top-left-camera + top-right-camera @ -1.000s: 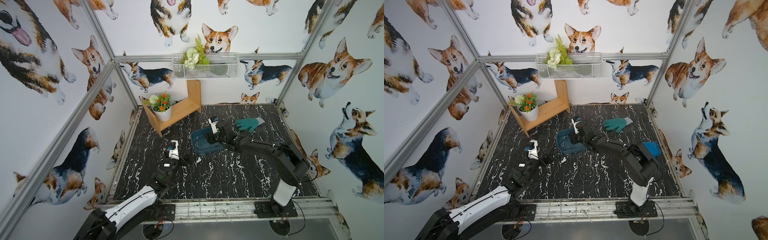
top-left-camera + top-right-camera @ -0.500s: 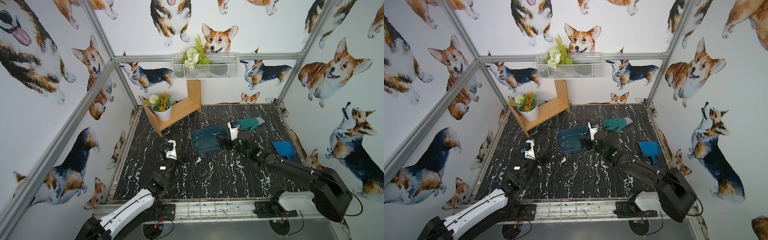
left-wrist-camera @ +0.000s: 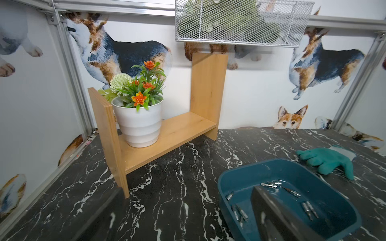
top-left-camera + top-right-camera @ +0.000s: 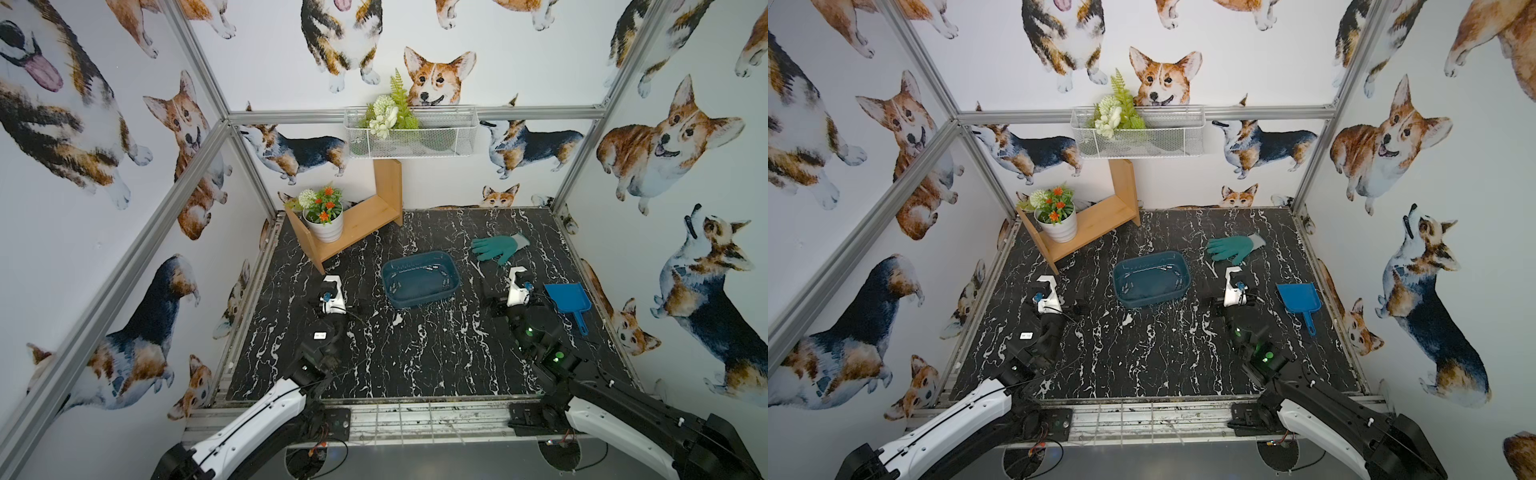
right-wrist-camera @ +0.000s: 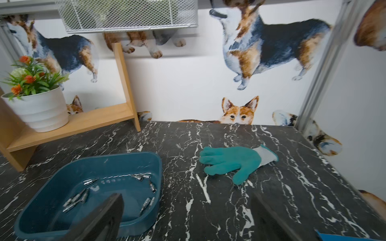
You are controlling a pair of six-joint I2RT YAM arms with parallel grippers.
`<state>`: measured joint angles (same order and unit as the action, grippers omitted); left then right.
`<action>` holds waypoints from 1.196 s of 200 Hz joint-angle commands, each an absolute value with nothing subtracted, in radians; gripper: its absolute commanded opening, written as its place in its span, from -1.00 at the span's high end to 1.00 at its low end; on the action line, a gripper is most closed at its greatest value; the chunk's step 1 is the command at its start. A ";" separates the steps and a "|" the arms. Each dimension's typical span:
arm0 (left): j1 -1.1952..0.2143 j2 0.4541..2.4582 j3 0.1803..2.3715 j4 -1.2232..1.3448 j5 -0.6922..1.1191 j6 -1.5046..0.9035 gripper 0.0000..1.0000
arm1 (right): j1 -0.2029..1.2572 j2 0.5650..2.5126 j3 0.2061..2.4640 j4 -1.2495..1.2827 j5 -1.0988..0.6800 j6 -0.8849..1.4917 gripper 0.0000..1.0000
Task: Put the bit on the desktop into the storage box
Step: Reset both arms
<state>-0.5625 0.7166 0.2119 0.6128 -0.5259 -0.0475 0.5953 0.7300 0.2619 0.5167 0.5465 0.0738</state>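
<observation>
Teal-blue storage box (image 4: 419,300) stands near the desktop (image 4: 415,357) middle, silver screwdriver bits (image 5: 77,198) lying inside. Left gripper (image 3: 183,221) and right gripper (image 5: 186,221) flank it, both jaws wide apart, empty.

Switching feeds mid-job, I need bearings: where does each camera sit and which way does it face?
Top views: high behind the arms, looking down and forward across the desktop; left arm and right arm both show.
Left wrist: low on the left arm, facing the back wall, wooden shelf and storage box; both fingers show, spread.
Right wrist: low on the right arm, facing the back wall, green glove and storage box; both fingers show, spread.
Shared: both wrist views hold the storage box with bits inside.
</observation>
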 commanded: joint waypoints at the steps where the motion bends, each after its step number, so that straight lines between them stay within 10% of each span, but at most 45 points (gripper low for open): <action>1: -0.519 0.738 0.216 0.630 -0.544 0.003 -1.00 | 0.536 0.674 0.221 0.593 0.551 0.065 -0.99; 101: -0.082 1.136 0.153 1.029 -0.257 -0.059 -1.00 | 0.192 0.759 0.087 0.797 0.311 0.157 -1.00; 170: -0.052 1.579 0.146 1.458 -0.183 0.014 -1.00 | 0.150 0.841 0.061 0.905 0.306 0.068 -0.99; 239: -0.044 1.565 0.265 1.205 -0.181 -0.002 -1.00 | 0.050 1.142 0.089 1.120 0.215 0.034 -0.99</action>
<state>-0.0460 1.5658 0.2588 1.2293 -0.1940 -0.0074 0.0669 1.0496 0.0757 0.9546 0.2615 0.0601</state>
